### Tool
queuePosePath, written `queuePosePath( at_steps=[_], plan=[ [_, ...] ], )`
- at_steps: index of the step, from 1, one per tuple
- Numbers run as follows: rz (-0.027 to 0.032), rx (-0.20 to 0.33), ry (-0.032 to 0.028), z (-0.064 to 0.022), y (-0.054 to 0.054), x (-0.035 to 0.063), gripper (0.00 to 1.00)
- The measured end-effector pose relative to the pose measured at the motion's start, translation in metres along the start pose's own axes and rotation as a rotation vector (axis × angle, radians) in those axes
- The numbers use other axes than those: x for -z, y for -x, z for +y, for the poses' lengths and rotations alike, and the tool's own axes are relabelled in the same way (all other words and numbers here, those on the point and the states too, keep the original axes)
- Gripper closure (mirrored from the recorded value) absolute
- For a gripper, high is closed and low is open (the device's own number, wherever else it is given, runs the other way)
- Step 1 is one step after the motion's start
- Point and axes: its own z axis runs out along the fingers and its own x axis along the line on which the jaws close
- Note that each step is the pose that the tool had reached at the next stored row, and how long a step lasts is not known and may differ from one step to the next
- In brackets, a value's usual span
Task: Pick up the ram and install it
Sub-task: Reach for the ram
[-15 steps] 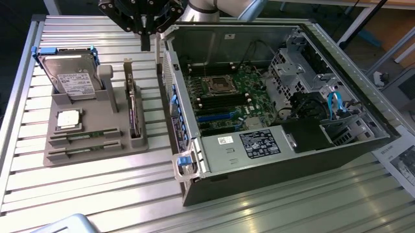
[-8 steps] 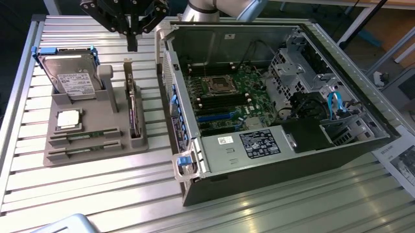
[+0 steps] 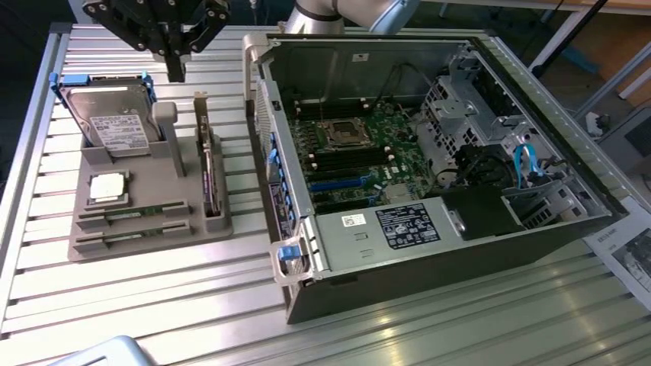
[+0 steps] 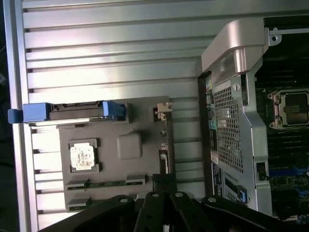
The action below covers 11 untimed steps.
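Two ram sticks (image 3: 137, 210) sit on edge in slots of the grey holder (image 3: 152, 244), along its edge farthest from the hard drive (image 3: 114, 126), while your jaws hang above the holder, pinched together on nothing. Expect each stick to be light, thin, stiff and easily damaged, so pinch its flat faces at mid-length, on the exposed upper edge. Mind the upright expansion card (image 3: 209, 175) just beside their ends, the processor (image 3: 108, 188) close behind, and the computer case (image 3: 346, 252) toward the exterior view's right.
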Motion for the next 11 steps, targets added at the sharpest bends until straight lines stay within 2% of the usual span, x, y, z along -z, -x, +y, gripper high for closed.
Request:
queuePosePath(
  at_steps=[4,11],
  plan=[
    [0.0001,0.000,-0.0001,-0.0010,-0.013,0.0004,0.90],
    [0.0000,0.000,0.0000,-0.0042,-0.056,0.0015,0.90]
  ],
)
